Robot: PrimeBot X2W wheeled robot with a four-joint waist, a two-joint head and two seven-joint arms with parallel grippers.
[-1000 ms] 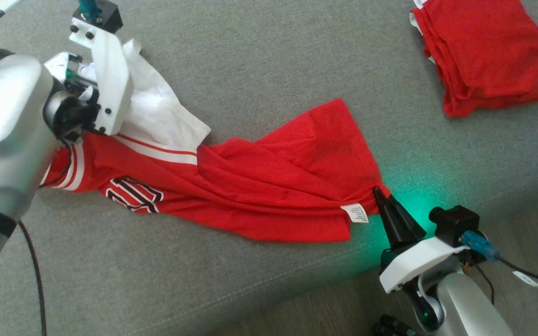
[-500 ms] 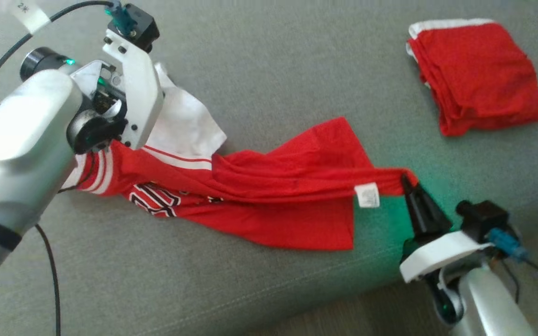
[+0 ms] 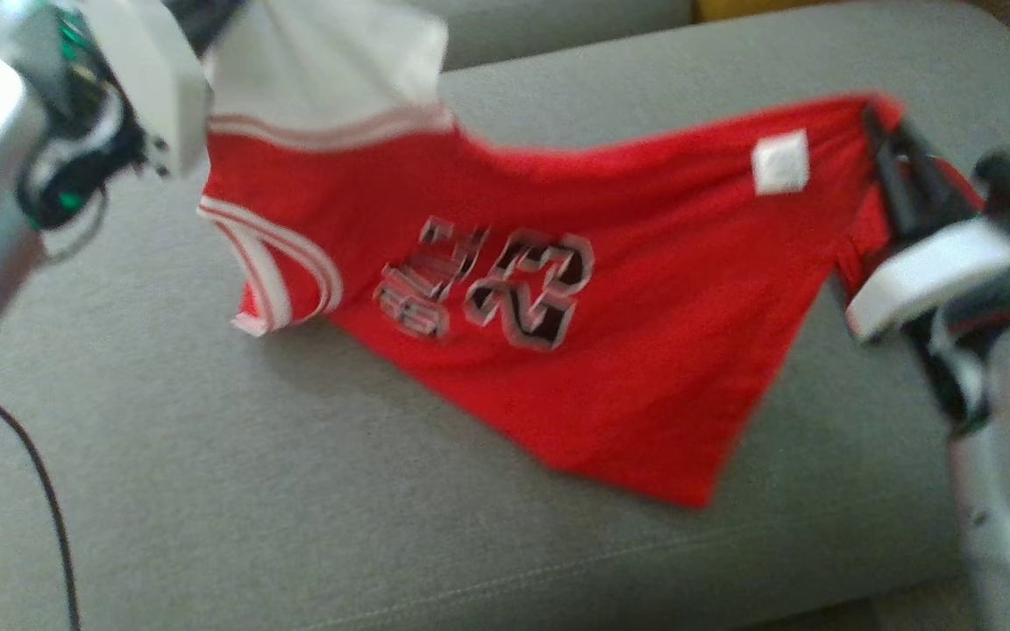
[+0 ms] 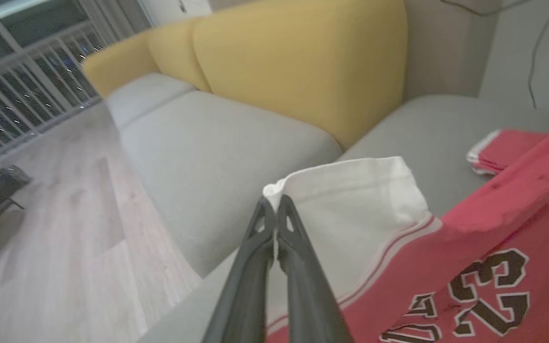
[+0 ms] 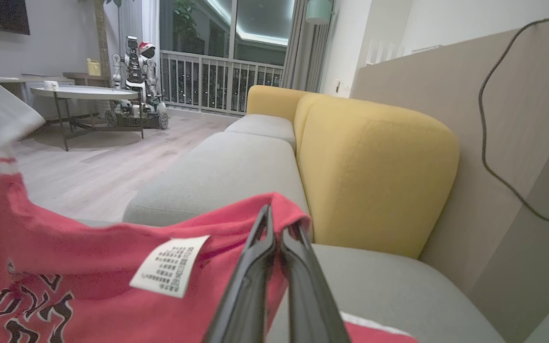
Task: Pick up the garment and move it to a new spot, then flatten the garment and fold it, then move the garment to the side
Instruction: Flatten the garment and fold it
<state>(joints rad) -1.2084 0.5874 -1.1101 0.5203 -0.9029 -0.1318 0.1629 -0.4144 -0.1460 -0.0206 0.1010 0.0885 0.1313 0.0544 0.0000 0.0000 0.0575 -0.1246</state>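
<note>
- The garment (image 3: 628,368), a red jersey with a white shoulder panel and a dark number (image 3: 505,289) on it, hangs stretched between the two arms above the grey sofa seat (image 3: 251,508).
- The left tool (image 4: 274,206) is clenched on a corner of the white panel. Its two dark fingers press together, with white fabric folded over their tips.
- The right tool (image 5: 279,224) is clenched on the red hem corner at the opposite end, with red fabric draped over its tips.
- A white care label (image 3: 779,162) sits on the red fabric just beside the right tool.
- The top edge runs fairly taut from one tool to the other and the rest hangs below it. The lowest red corner reaches down toward the front of the seat, but the blur hides whether it touches.
- In the left wrist view a folded red cloth (image 4: 498,150) lies on the seat beyond the jersey, near the yellow back cushion (image 4: 303,71).
</note>
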